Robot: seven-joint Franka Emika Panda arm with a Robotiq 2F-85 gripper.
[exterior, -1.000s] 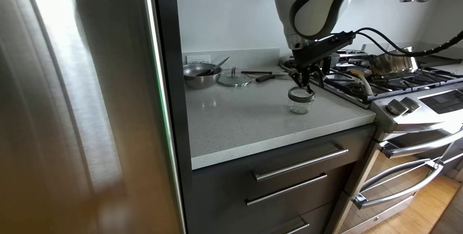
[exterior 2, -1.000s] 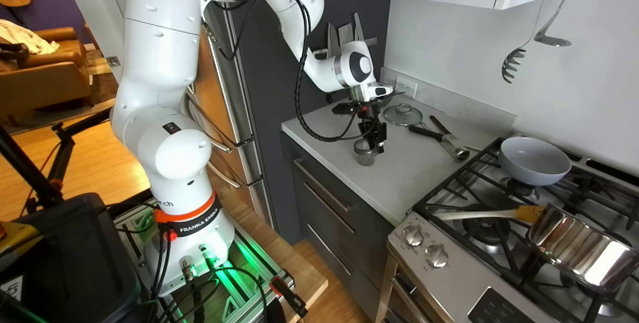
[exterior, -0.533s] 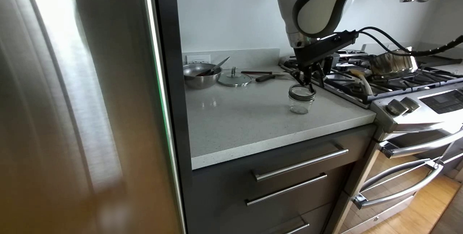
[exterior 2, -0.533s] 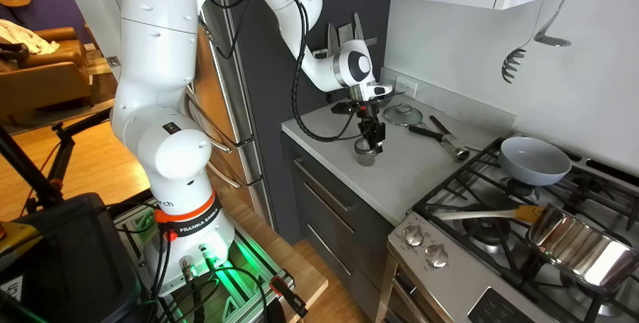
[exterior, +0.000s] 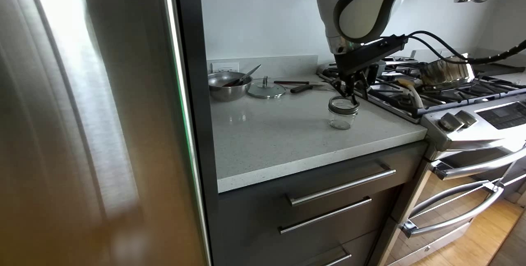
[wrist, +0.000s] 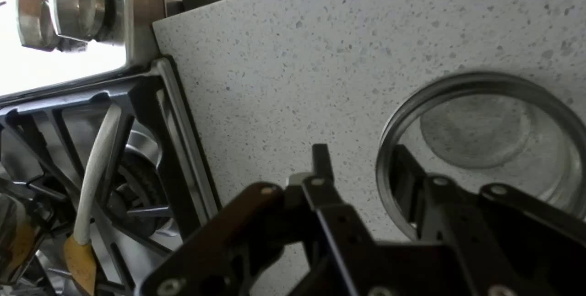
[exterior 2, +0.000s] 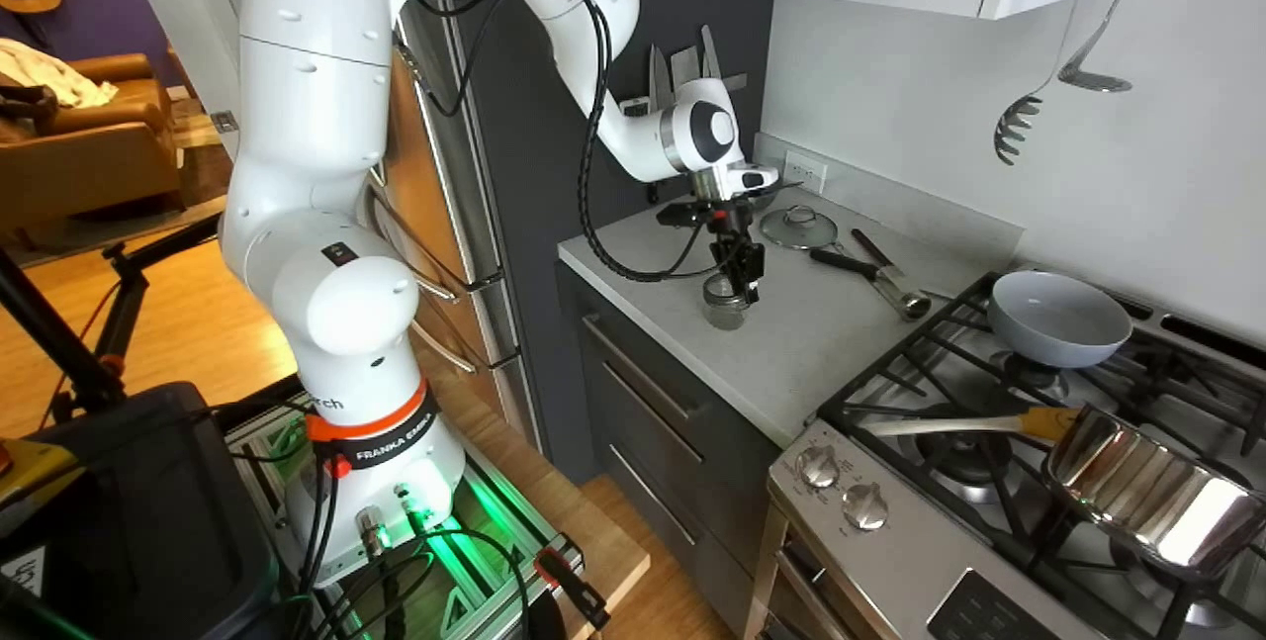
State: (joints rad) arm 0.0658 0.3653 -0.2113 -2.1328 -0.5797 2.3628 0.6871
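Along the near left in an exterior view stands a stainless-steel refrigerator [exterior: 102,134], and to its right dark drawers [exterior: 263,208] with bar handles sit beneath a speckled gray counter [exterior: 271,146]. On the right part of this counter, near the stove [exterior: 456,136], a clear glass jar [exterior: 342,117] with a dark rim stands upright. The claw [wrist: 360,149] points down at the jar's far right edge, unclenched, with its two fingers parted. In the wrist view, one finger sits outside the rim and the other overlaps it, and the speckled surface shows in the gap; whether that second finger touches the glass I cannot tell.

To the right, on top of the stove, lie a pale-handled utensil [exterior 2: 940,425] with a yellow-orange head, a shiny metal pot [exterior 2: 1152,502] beside that head and, farther off, a light gray bowl [exterior 2: 1058,323]. Past the jar, toward the far wall [exterior: 263,15], a glass lid [exterior: 266,90] rests on the counter with a black-handled tool [exterior: 302,89] to its right. At the far left, a steel bowl [exterior: 230,93] holds a long utensil [exterior: 248,74] leaning on its rim, in front of a white outlet [exterior: 225,67].
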